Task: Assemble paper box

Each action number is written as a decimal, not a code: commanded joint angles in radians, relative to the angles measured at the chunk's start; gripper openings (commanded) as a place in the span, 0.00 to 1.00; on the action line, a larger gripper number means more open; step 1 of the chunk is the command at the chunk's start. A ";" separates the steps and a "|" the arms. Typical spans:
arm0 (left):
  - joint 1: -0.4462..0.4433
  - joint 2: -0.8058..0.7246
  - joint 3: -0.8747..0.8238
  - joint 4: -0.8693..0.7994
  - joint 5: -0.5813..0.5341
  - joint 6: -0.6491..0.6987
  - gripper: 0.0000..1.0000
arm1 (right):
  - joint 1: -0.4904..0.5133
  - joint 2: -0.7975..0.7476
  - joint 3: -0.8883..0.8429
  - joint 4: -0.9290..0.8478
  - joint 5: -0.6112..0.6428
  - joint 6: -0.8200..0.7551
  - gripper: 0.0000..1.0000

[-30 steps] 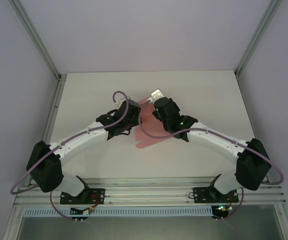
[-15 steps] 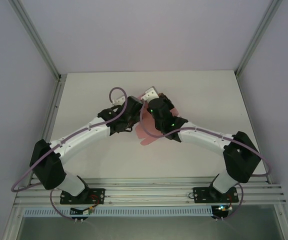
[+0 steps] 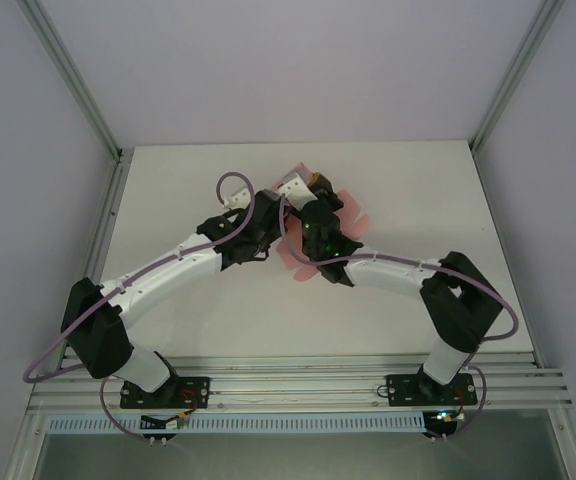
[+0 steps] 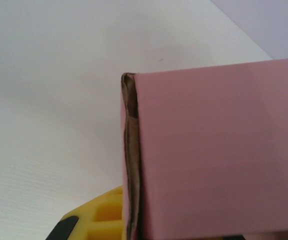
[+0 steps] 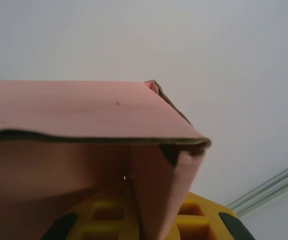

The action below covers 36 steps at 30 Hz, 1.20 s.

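Paper box (image 3: pixel 290 262) sits over the middle of the worktop (image 3: pixel 168 190), nearer its far edge, held between the two arms. The left fingers (image 4: pixel 101 221) are clenched on a folded card edge, and the right fingers (image 5: pixel 200 223) are clenched on a flap hanging under the top panel. Its long axis seems to run from near-left to far-right, both arms equally close, and I judge the right wrist crowds the loose flaps on the near and right sides.
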 commanded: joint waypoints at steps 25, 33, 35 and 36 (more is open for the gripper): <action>0.062 0.086 0.044 -0.144 0.116 0.450 0.00 | -0.221 -0.634 -0.040 -1.058 -1.020 0.821 1.00; 0.094 0.281 0.203 -0.424 0.403 0.956 0.00 | -0.367 -0.808 -0.095 -1.210 -1.076 0.987 1.00; 0.095 0.345 0.264 -0.507 0.391 1.039 0.00 | -0.371 -0.824 -0.106 -1.235 -1.065 0.990 1.00; 0.095 0.370 0.291 -0.534 0.374 1.071 0.00 | -0.374 -0.830 -0.109 -1.244 -1.068 0.992 1.00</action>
